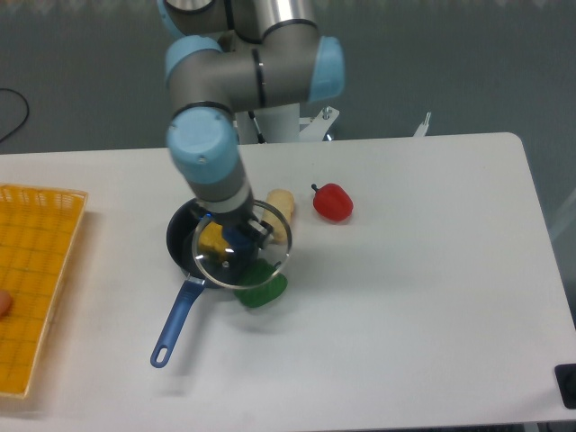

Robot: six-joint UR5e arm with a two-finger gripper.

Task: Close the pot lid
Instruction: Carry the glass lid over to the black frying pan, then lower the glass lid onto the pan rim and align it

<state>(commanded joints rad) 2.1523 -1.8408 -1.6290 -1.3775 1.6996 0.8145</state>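
Lid (245, 245) of glass, stiff, slippery and breakable: we hold it by its blue knob (237, 239), gripper (241, 234) clamped on it. It hangs partly over the pot (184, 236), offset toward the green toy (263, 286).

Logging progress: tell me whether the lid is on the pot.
Not on. The lid hangs off the pot's right side, overlapping a green item.
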